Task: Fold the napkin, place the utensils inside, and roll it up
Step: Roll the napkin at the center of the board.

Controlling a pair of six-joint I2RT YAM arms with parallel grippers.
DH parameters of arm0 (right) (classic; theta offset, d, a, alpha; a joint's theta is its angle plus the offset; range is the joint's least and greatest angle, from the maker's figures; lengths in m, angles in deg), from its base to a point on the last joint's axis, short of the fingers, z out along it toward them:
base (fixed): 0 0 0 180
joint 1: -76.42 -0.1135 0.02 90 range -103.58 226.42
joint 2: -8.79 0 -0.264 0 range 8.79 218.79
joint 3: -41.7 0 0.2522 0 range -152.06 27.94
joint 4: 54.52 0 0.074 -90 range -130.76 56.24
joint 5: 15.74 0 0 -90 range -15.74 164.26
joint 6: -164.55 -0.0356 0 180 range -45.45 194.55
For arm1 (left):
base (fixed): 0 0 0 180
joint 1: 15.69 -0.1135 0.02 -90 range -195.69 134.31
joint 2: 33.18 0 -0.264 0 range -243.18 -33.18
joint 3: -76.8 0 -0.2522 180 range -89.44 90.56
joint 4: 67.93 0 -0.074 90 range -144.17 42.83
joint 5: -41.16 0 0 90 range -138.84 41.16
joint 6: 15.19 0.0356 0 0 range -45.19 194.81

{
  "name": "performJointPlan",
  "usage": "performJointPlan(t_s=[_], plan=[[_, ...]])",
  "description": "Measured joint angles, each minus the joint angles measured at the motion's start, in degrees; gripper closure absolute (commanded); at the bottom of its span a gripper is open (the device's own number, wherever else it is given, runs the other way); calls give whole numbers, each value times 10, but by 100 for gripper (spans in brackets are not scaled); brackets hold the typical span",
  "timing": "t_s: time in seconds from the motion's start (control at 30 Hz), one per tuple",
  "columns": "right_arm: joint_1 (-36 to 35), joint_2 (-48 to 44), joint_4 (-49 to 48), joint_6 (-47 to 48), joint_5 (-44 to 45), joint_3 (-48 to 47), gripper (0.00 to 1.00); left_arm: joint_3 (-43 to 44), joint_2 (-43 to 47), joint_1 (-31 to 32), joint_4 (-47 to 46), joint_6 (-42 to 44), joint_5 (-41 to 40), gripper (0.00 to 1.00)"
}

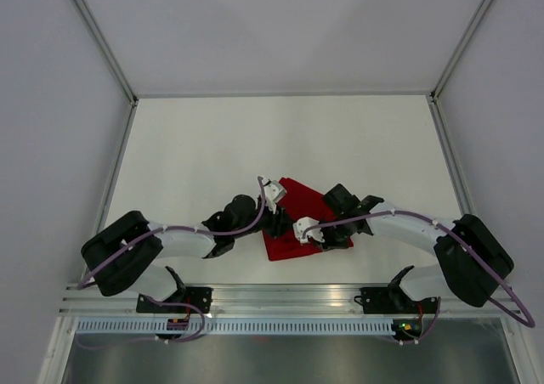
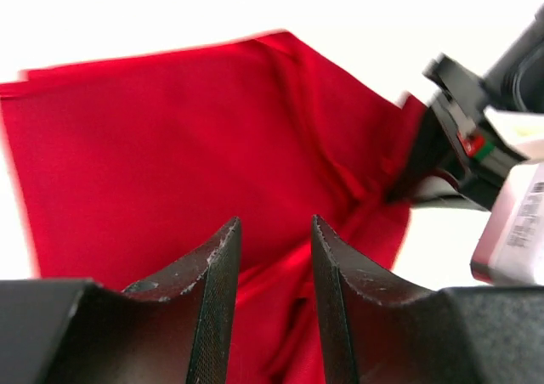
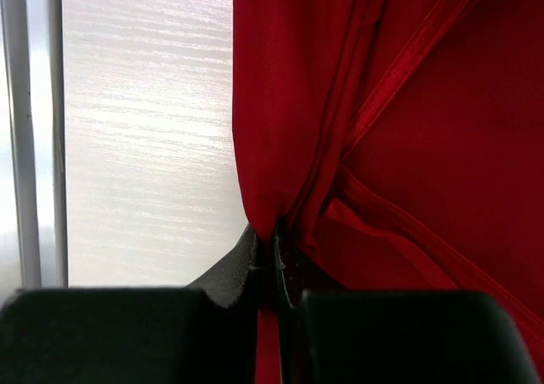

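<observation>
Right wrist view: napkin (image 3: 425, 146) edge pinched mid-fold

The right fingers (image 3: 265, 261) are clamped shut on a bunched edge of the napkin, while the left fingers (image 2: 223, 265) stand apart with nothing between them, red cloth just beyond. The napkin lies creased and partly doubled on the desk (image 1: 255, 138), near its front edge. I judge the folding step in hand; next, the pinched edge needs carrying across and laying flat. No utensils show
</observation>
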Motion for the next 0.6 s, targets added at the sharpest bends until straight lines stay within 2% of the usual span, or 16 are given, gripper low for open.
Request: performJointPlan(t_s=[0.27, 0.43, 0.6], plan=[[37, 133, 107, 9, -61, -115, 99, -72, 119, 1, -4, 0, -165, 57], [73, 259, 222, 17, -114, -223, 99, -98, 172, 11, -2, 7, -213, 59], [96, 359, 317, 18, -149, -305, 99, -99, 183, 66, 5, 48, -237, 60]])
